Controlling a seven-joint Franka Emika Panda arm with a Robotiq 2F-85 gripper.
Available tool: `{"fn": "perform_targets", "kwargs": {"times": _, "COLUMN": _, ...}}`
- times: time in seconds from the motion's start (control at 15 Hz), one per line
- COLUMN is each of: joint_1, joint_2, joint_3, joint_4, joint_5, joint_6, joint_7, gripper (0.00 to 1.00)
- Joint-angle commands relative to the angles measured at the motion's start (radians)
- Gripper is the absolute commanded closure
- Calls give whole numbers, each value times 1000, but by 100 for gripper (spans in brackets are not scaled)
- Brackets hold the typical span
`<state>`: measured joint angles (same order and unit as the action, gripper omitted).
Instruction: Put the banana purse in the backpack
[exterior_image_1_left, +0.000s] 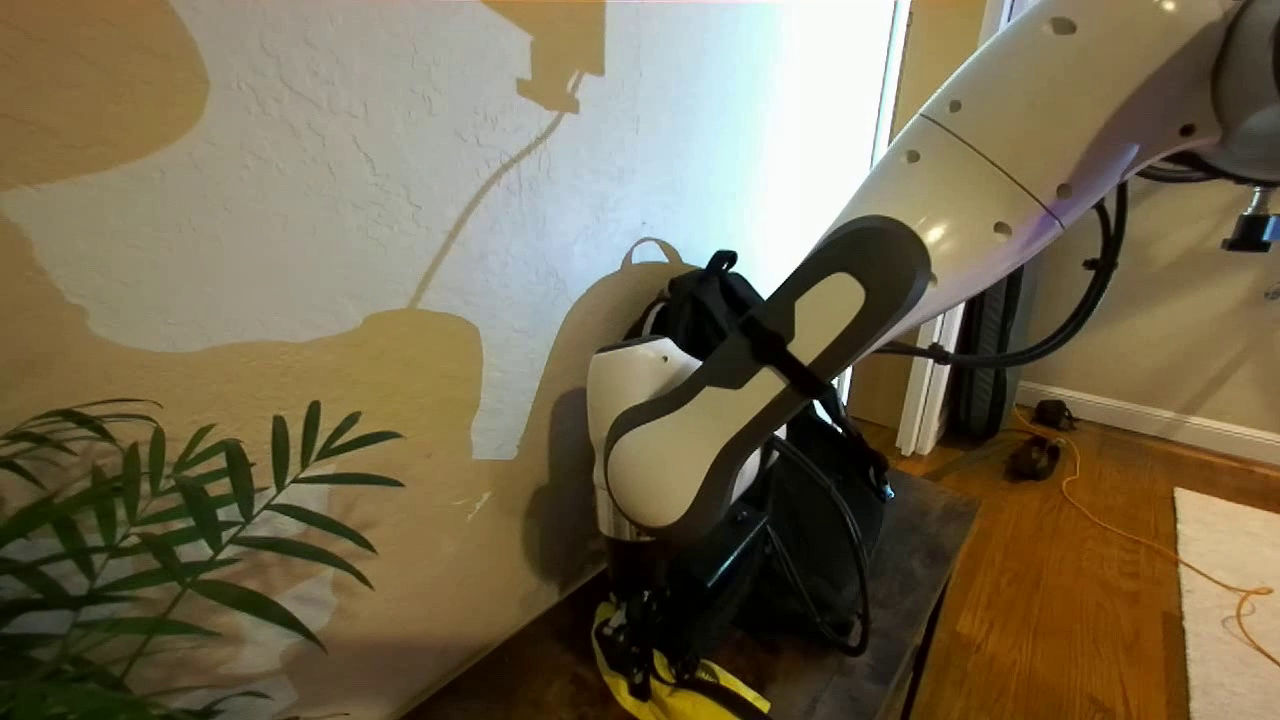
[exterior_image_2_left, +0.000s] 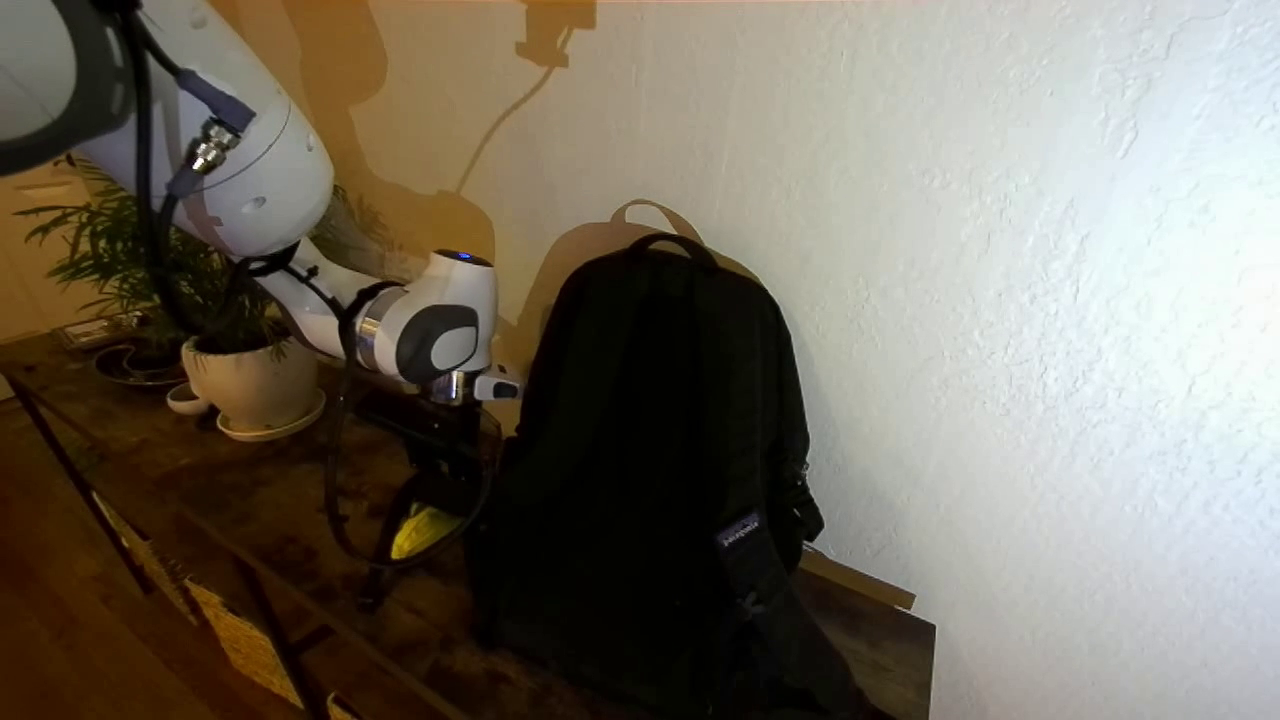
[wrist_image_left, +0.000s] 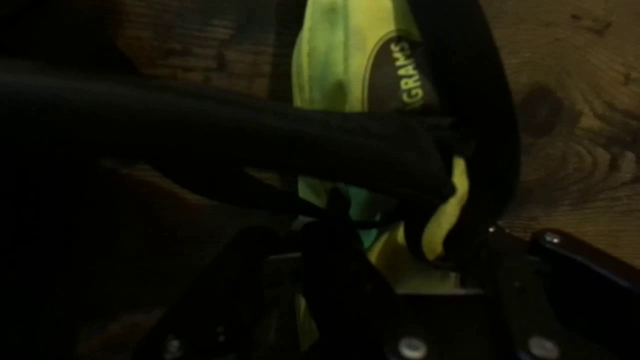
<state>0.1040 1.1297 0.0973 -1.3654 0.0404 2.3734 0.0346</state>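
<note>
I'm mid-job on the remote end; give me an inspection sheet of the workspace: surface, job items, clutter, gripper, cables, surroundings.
Surface: dark wooden tabletop, dimly lit.
Job items: banana purse outside the backpack, at its side; black bands cross it in the wrist view, what they belong to unclear. Backpack upright, its opening not visible.
Clutter: potted plant, small pale bowl beside it.
Gripper: down at the banana purse; open or clamped on it, cannot tell.
Cables: black cable hanging in a loop near the gripper; orange cord on the floor.
Surroundings: textured wall by the backpack; pale rug.
</note>
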Motion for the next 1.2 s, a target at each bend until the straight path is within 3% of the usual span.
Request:
{"fn": "perform_targets", "kwargs": {"times": 0.0, "joint_1": -5, "joint_2": -20, "joint_3": 14, "joint_4": -37, "joint_5": 12, "joint_6": 28, "joint_7": -25, "gripper": 84}}
{"fn": "perform_targets", "kwargs": {"times": 0.27, "joint_1": 0, "joint_2": -72, "joint_3": 20, "joint_4": -94, "joint_5": 7, "joint_6": 71, "joint_7": -38, "gripper": 94}}
{"fn": "perform_targets", "kwargs": {"times": 0.87, "joint_1": 53, "joint_2": -177, "joint_3": 6, "joint_4": -237, "joint_5": -47, "joint_6": 251, "joint_7": -42, "gripper": 92}}
{"fn": "perform_targets", "kwargs": {"times": 1.13, "joint_1": 67, "joint_2": -236, "joint_3": 1, "joint_4": -282, "joint_5": -67, "joint_6": 278, "joint_7": -34, "gripper": 92}}
